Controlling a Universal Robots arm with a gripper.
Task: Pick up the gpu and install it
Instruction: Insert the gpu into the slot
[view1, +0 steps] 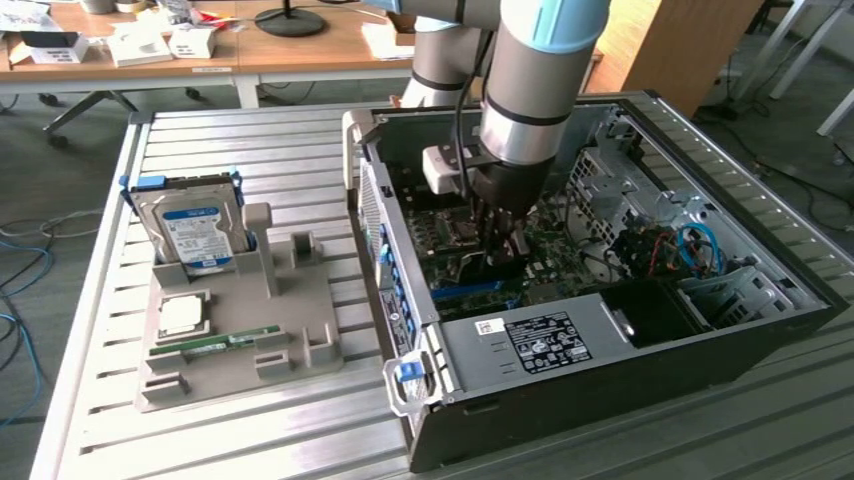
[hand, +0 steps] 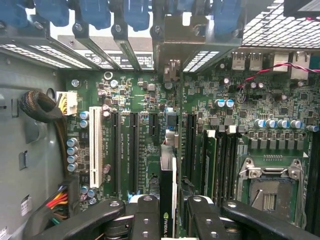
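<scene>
Inside the case, the gripper is squeezing the gpu upright above the board, needing a straight, slow push.

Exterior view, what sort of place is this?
Probably a robotics lab or test workshop: a grey robot arm reaches into an open black computer tower on a slatted aluminium table, with wooden office desks behind.
</scene>
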